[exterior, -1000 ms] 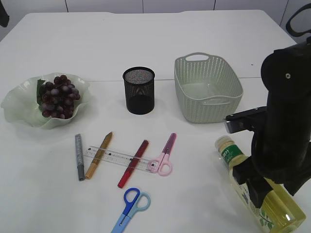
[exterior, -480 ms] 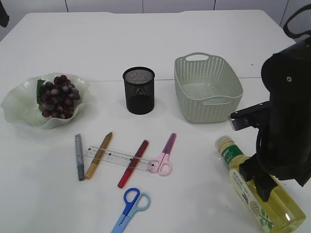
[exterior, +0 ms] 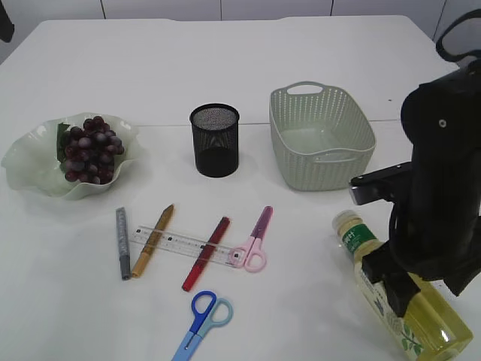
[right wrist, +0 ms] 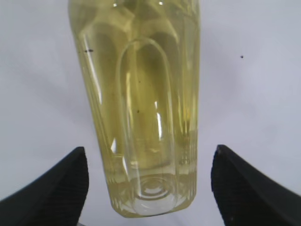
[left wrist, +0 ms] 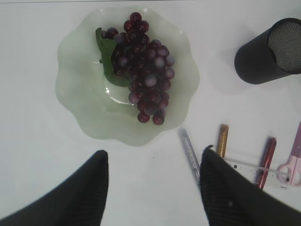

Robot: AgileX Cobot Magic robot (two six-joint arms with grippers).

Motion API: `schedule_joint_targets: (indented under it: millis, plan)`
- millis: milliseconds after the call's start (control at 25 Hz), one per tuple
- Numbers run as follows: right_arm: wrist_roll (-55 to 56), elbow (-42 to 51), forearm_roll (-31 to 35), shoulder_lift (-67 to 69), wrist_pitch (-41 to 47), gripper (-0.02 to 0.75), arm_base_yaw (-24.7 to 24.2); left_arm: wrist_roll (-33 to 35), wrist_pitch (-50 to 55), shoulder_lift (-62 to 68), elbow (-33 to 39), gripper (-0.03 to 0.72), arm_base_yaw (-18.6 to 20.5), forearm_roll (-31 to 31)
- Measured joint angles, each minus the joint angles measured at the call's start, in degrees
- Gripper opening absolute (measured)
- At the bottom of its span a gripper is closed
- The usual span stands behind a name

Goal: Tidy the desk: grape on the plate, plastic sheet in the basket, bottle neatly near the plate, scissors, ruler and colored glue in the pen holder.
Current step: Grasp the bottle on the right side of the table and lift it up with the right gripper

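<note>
Grapes (exterior: 89, 149) on plate (exterior: 30, 169), nine o'clock: done. Bottle (exterior: 398, 304) lying at five o'clock, right gripper (right wrist: 149, 181) wide astride it, not gripping. Left gripper (left wrist: 153, 162) wide, empty. Scissors (exterior: 254, 239), ruler (exterior: 180, 244), glue sticks (exterior: 205, 254) remain outside holder (exterior: 215, 140).

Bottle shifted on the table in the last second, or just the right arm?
No. The bottle keeps its spot relative to the basket; only the right arm above it wobbled.

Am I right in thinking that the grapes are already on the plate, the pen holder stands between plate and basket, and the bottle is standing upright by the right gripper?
Not quite: the bottle is lying on its side, not upright, as the exterior view shows. The rest holds: grapes on the plate, pen holder between plate and basket, right gripper at the bottle.
</note>
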Motion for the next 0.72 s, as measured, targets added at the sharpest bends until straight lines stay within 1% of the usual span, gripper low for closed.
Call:
schedule_joint_targets:
  millis: [720]
  plan:
    - [-1.77, 0.00, 0.05, 6.30, -3.05, 0.593, 0.00, 0.02, 0.00, 0.00, 0.00, 0.454, 0.00, 0.32]
